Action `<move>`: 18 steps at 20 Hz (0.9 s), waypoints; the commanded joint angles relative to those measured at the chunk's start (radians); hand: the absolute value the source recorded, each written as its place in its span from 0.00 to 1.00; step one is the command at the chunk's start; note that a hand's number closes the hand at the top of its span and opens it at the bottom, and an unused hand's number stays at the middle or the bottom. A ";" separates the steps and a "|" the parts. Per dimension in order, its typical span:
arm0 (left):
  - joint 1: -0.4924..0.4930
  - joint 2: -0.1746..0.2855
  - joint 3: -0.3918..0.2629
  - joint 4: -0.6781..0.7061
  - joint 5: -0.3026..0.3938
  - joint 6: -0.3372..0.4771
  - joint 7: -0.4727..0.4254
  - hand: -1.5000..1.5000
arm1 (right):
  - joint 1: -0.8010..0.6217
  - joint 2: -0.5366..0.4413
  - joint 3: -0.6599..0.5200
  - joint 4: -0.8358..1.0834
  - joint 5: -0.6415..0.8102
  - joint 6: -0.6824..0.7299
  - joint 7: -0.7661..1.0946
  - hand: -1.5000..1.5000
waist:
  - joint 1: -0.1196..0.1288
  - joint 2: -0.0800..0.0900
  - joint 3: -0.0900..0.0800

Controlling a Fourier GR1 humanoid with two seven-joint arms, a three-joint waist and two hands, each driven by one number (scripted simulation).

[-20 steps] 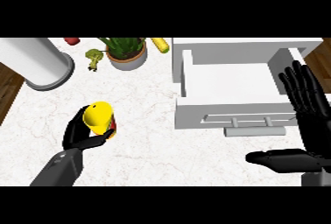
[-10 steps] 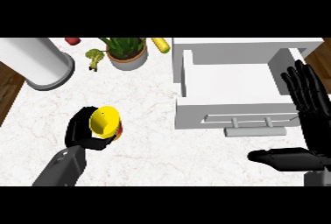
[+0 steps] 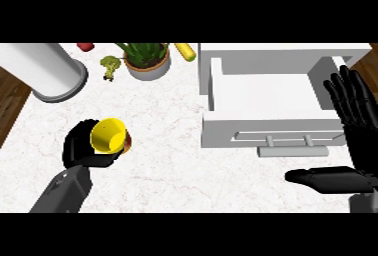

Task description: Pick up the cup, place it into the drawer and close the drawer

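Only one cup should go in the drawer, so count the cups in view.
1. The cup is held in the left hand, left of the open drawer. None shows in the drawer; the plant could hide others.

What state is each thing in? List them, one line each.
cup: tilted, mouth showing, held in the left hand, outside the drawer
left hand: shut on the cup, fingers curled round it
right hand: open, straight, resting beside the drawer
drawer: pulled open, nothing showing inside
potted plant: upright
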 commanded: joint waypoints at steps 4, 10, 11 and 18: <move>-0.034 -0.020 -0.046 -0.138 -0.001 -0.096 -0.070 1.00 | 0.025 -0.001 -0.016 0.018 0.004 0.003 -0.042 0.00 | 0.013 -0.008 0.003; -0.145 -0.076 -0.108 -0.326 -0.002 0.040 0.122 1.00 | 0.041 -0.014 -0.027 -0.022 -0.014 0.008 0.020 0.00 | 0.019 -0.013 0.004; -0.119 -0.079 -0.136 -0.386 -0.017 0.052 0.144 1.00 | 0.066 -0.010 -0.037 0.012 -0.008 0.019 -0.058 0.00 | 0.025 -0.014 0.004; -0.161 -0.161 -0.217 -0.692 -0.004 0.200 0.428 1.00 | 0.070 -0.011 -0.040 -0.027 -0.012 0.012 -0.017 0.00 | 0.023 -0.013 0.003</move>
